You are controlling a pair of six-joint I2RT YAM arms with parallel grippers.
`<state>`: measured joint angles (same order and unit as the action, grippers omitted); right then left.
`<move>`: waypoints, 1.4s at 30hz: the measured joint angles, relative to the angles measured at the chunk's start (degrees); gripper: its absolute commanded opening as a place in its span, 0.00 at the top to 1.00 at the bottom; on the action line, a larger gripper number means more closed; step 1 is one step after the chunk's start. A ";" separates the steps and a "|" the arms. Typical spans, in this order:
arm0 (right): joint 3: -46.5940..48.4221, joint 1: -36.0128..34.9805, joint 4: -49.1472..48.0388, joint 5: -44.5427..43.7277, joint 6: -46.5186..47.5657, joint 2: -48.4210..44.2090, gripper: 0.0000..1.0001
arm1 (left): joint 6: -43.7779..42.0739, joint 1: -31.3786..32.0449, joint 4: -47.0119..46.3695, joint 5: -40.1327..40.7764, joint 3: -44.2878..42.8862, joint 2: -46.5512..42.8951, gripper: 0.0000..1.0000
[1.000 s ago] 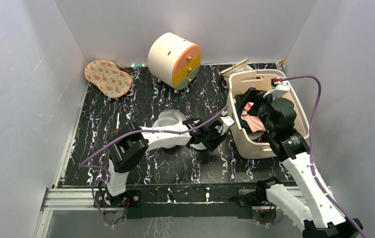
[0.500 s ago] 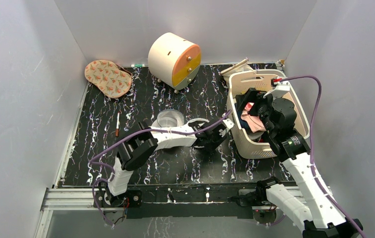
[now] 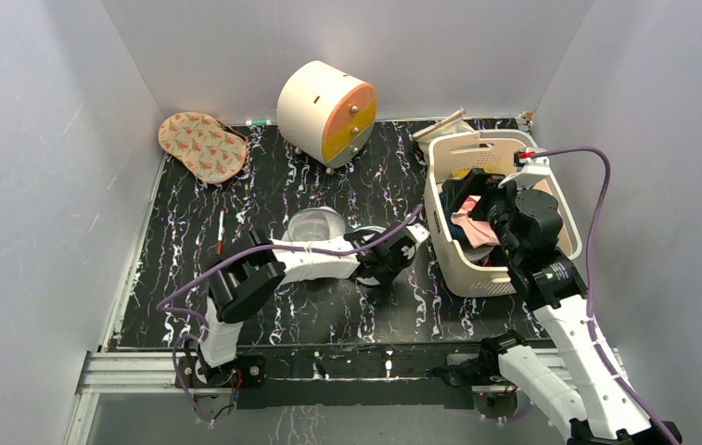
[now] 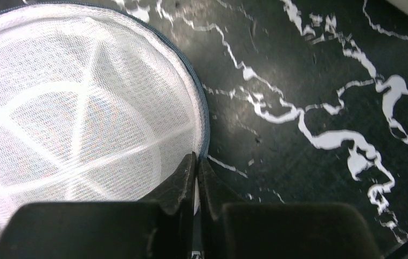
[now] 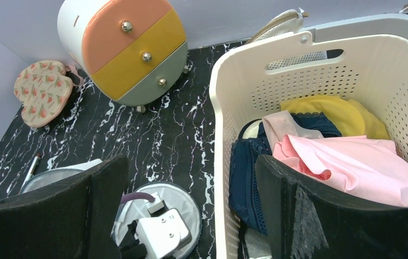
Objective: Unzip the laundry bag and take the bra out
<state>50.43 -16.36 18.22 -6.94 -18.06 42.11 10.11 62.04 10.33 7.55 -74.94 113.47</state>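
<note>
The laundry bag [image 4: 83, 108] is a round white mesh pouch with a dark zipper rim, lying flat on the black marbled table; it also shows in the right wrist view [image 5: 193, 197]. My left gripper [image 4: 197, 157] is shut on its rim at the right edge, also visible from above [image 3: 386, 258]. A second round grey-white disc [image 3: 317, 224] lies just left of it; I cannot tell whether it is the bag's other face. A pale pink garment [image 5: 352, 167], likely the bra, lies in the cream basket [image 5: 218, 108]. My right gripper [image 5: 189, 167] hangs open and empty over the basket [image 3: 477, 209].
The basket [image 3: 463, 144] at the right also holds dark blue and yellow clothes. A cream-and-orange drawer cabinet [image 3: 326, 111] stands at the back. A patterned pad [image 3: 201, 146] lies at the back left, and a pen [image 3: 221, 232] at the left.
My left gripper swung slightly right along the bag's rim, then back left, closing on the rim. My right arm stayed almost still over the basket.
</note>
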 measured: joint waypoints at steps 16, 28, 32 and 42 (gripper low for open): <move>0.00 0.00 1.25 0.94 -0.28 -0.55 0.13 | 12.94 -5.46 -10.23 -7.96 16.28 -31.17 1.00; 0.00 0.00 1.29 2.60 -1.49 -0.76 0.13 | 32.15 -21.77 -26.08 -17.00 39.34 -51.04 1.00; 0.02 0.00 1.42 3.56 -1.79 -0.59 0.13 | 37.99 -25.92 -30.05 -18.36 44.63 -56.02 1.00; 0.02 0.00 1.79 5.05 -2.71 -0.48 0.13 | 57.88 -38.93 -50.25 -23.87 58.71 -60.17 1.00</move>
<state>50.46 -16.36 20.01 -1.89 -20.78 41.63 67.99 23.11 -39.92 -16.32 -16.23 53.30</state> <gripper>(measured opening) 0.871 0.008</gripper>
